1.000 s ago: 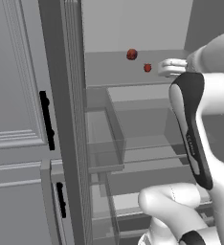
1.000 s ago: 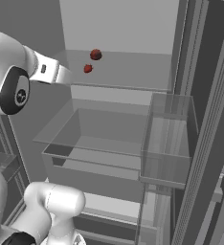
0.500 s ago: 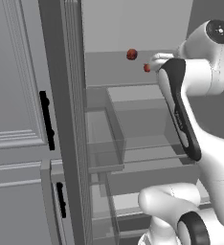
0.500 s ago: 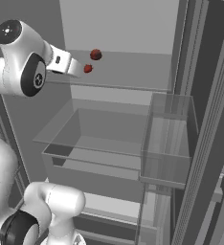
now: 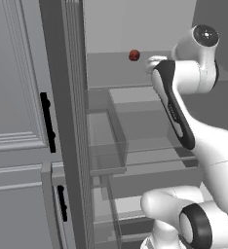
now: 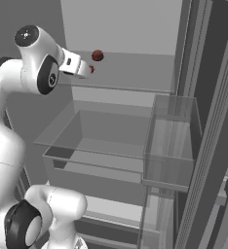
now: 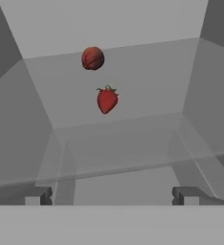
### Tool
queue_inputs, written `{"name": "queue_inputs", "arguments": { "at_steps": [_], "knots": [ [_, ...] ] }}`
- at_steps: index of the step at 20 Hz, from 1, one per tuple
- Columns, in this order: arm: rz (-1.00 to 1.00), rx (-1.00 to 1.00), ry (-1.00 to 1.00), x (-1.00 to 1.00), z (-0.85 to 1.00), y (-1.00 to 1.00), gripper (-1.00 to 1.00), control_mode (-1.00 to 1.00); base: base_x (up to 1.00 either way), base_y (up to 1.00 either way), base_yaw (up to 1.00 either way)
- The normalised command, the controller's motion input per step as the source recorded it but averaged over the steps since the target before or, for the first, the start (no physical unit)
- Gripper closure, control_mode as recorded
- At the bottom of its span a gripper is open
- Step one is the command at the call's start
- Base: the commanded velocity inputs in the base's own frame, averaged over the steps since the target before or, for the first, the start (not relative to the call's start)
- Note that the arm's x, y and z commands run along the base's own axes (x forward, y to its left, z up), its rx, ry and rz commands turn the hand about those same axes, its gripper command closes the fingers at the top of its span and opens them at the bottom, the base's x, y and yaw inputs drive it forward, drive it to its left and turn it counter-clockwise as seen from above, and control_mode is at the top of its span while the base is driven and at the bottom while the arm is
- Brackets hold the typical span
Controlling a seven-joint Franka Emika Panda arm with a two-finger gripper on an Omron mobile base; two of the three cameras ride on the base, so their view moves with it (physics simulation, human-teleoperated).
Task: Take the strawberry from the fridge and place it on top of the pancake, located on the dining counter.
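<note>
Up on the fridge [image 6: 135, 29] shelf, the gripper [image 7: 111, 196] is moving in closer, jaws wide and empty, lining up on the strawberry [image 7: 106, 100] sitting just near of the darker fruit [image 7: 92, 58].

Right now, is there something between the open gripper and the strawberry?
No. In the hand view, bare shelf lies between the gripper and the strawberry; the dark red fruit sits beyond it.

From the right base view the strawberry [image 6: 91, 69] is half hidden behind the gripper [image 6: 85, 71], beside the dark red fruit [image 6: 97, 55]. The fridge [image 6: 135, 29] is cut off at the top edge. The finger tips [image 7: 37, 196] barely clear the hand view's bottom.
</note>
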Motion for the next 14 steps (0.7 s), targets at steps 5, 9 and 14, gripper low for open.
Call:
{"name": "queue_inputs", "arguments": {
  "at_steps": [5,9,14],
  "knots": [
    [0.0,0.0,0.02,0.58,-0.11,-0.02,-1.0,-1.0,0.0,0.0,0.0],
    [0.0,0.0,0.03,0.55,-0.06,0.0,-1.0,-1.0,0.0,0.0,0.0],
    [0.0,0.0,0.0,0.52,-0.08,-0.06,-1.0,-1.0,0.0,0.0,0.0]
  ]
}}
